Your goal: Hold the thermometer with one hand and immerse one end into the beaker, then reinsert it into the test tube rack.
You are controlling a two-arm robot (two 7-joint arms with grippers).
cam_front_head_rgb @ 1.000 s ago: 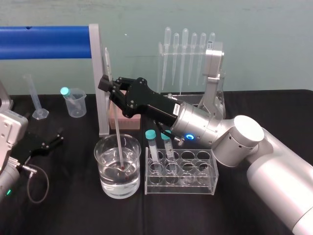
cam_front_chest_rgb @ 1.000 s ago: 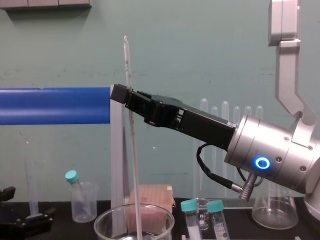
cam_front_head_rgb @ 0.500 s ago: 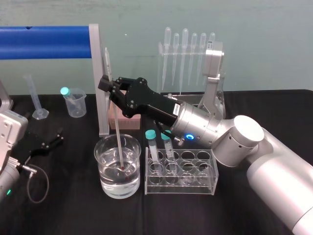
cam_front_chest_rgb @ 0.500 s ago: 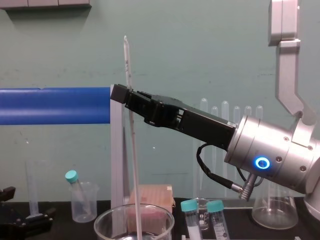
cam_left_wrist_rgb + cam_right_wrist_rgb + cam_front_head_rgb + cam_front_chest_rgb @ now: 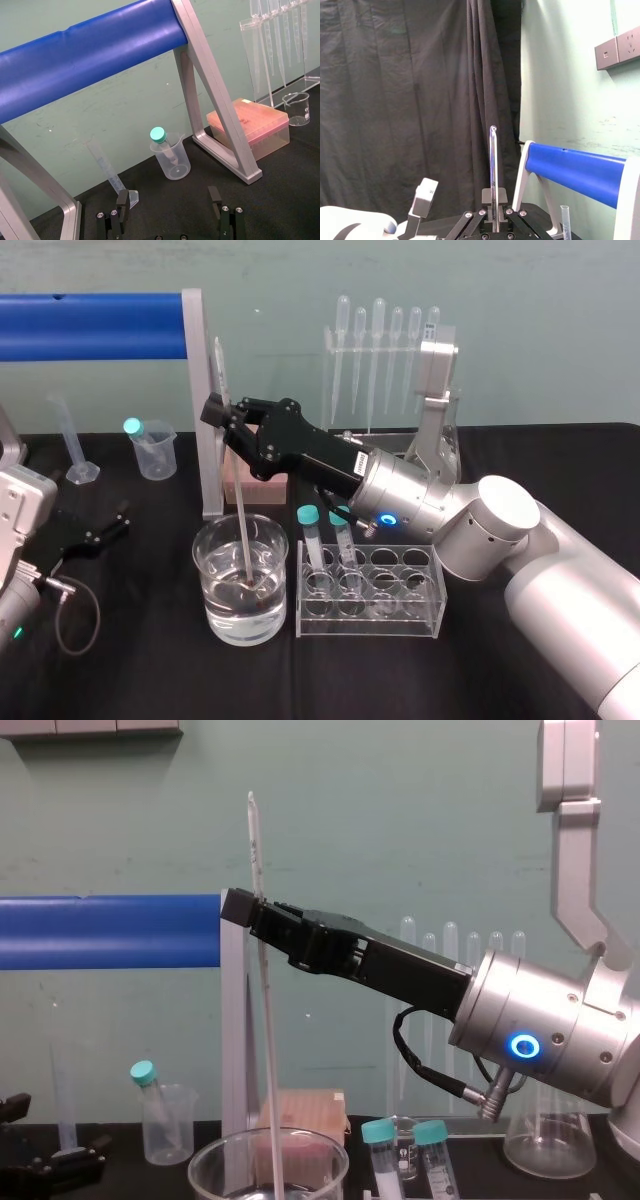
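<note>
Nearest, the beaker point(image 5: 218, 602) stands on the black-clothed bench point(image 5: 150, 680), part filled with clear liquid. The thermometer point(image 5: 240, 512) stands almost upright in it with its lower end under the surface; whether it touches the bottom cannot be told. Just beside the beaker at its 3 o'clock is the clear test tube rack point(image 5: 400, 615), with two teal-capped tubes point(image 5: 312, 536) in its left-hand holes. The right tool point(image 5: 222, 416) reaches in above the rack from 3 o'clock, its flat fingers clamped on the thermometer's upper part, well above the beaker's rim. At the beaker's 9 o'clock the left tool point(image 5: 168, 200) sits low by the bench, fingers spread wide, gripping nothing. Close behind the thermometer at 12 o'clock rise a grey post point(image 5: 203, 370) carrying a blue bar point(image 5: 90, 327) and a pink box point(image 5: 248, 125). Farther off, at 10 o'clock, are a small plastic beaker point(image 5: 153, 458) and a graduated cylinder point(image 5: 75, 445); at 1 o'clock, a pipette stand point(image 5: 378, 350). A pale green wall point(image 5: 550, 320) backs the bench, with a dark curtain point(image 5: 395, 100) to one side.
</note>
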